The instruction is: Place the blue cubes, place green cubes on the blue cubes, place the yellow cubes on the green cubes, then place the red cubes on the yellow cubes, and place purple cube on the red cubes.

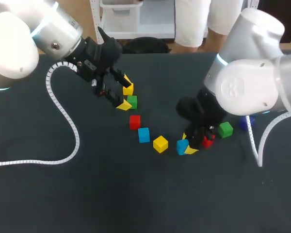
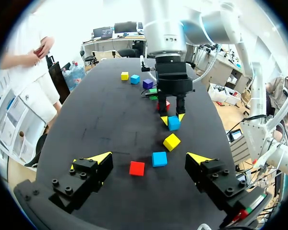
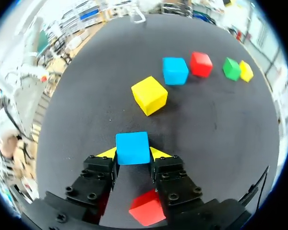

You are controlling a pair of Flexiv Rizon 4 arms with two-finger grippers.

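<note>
While the right gripper [image 3: 133,154] pinches a blue cube [image 3: 132,148] between its jaws, just beside the middle yellow cube [image 3: 149,95], the left gripper [image 2: 149,159] hangs open, well apart on that cube's far side.

Robotics lab: white left arm [image 1: 19,43] and right arm [image 1: 247,73] over a black table [image 1: 87,194] of coloured cubes [image 1: 160,143].

You have bare table [image 1: 136,199] on the robot's side of the cubes, crossed only by the white cable [image 1: 70,127] at left. Ahead of the left end effector [image 2: 149,157], the red cube [image 2: 137,168], loose blue cube [image 2: 159,158] and yellow cube [image 2: 172,142] sit close together, leaving narrow gaps. The right end effector [image 3: 133,152], clamped on the gripped blue cube [image 3: 132,147], is hemmed by a second red cube [image 3: 146,211] under it and a green cube [image 1: 226,129] just beside.
</note>
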